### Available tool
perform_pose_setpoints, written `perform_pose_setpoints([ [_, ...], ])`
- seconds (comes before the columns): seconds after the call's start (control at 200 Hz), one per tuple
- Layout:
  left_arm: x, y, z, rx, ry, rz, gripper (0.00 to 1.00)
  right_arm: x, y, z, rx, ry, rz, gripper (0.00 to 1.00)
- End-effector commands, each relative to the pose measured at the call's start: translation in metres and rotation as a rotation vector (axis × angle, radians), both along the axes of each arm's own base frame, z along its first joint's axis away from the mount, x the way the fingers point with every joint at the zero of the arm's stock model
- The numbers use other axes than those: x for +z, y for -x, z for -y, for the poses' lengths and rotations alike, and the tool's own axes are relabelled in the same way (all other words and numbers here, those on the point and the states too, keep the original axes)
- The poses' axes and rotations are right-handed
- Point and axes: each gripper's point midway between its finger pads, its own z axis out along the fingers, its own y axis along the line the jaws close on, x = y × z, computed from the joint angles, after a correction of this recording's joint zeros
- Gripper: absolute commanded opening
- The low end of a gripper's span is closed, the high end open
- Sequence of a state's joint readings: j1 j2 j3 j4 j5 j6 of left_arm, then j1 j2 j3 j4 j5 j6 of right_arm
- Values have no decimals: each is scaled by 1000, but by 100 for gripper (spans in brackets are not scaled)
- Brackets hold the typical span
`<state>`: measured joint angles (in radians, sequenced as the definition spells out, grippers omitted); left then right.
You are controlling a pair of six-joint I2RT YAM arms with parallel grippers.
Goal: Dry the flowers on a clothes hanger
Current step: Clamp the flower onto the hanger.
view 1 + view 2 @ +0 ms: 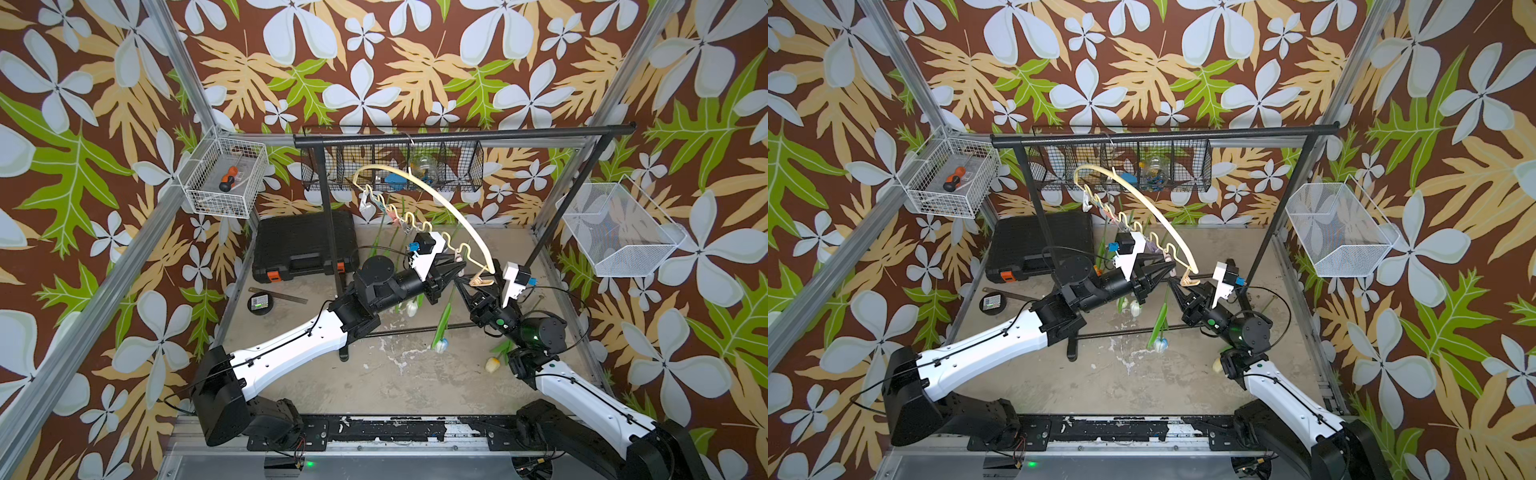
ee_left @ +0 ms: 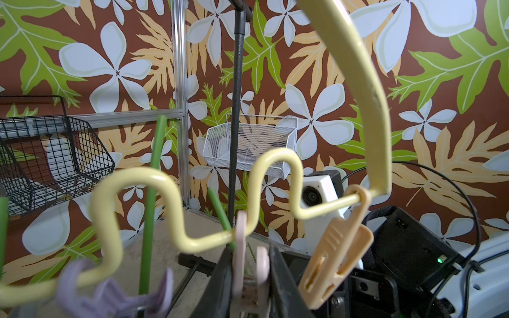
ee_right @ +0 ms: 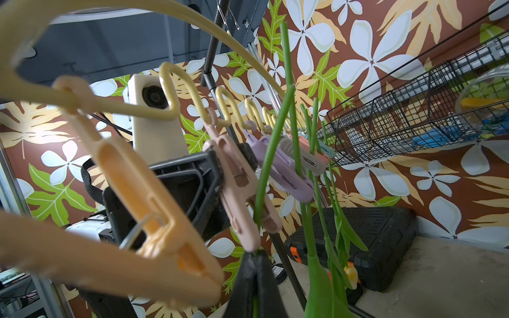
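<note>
The cream clothes hanger [image 1: 449,199] [image 1: 1154,203] hangs tilted from the black rack, with pastel clothespins along its wavy bar [image 2: 154,176]. My left gripper [image 1: 457,266] [image 2: 250,249] is shut on the handles of a pink clothespin [image 2: 240,242] [image 3: 239,187]. My right gripper [image 1: 457,283] [image 3: 254,256] is shut on a green flower stem [image 3: 271,154] that rises past the pink pin's mouth. Its pale head [image 1: 441,344] hangs below. More flowers' stems [image 3: 314,154] hang from pins further along. A cream tulip [image 1: 492,365] lies on the floor. A peach pin [image 2: 336,253] dangles at the hanger's end.
The black garment rack [image 1: 457,135] spans the back, and its post [image 1: 332,232] stands beside my left arm. A black tool case [image 1: 303,245], a ruler [image 1: 278,294] and a round tape measure [image 1: 262,302] lie on the left. Wire baskets [image 1: 226,176] [image 1: 619,230] hang on the walls.
</note>
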<state>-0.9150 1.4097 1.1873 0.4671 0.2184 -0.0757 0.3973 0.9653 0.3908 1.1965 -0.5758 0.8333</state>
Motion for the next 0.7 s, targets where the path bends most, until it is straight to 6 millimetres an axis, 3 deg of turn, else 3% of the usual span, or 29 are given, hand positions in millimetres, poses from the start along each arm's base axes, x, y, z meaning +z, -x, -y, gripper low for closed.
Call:
perform_pose_setpoints([
  [0.0,12,4,-3,-11,42,26,9,11,7,-1,22,-16,45,0],
  [0.165,15,5,-2,-24,60,19,9,7,-1,1,2,-38,7,0],
  [0.696,6,2,-2,-9,52,3,13,14,5,1,26,-56,27,0],
])
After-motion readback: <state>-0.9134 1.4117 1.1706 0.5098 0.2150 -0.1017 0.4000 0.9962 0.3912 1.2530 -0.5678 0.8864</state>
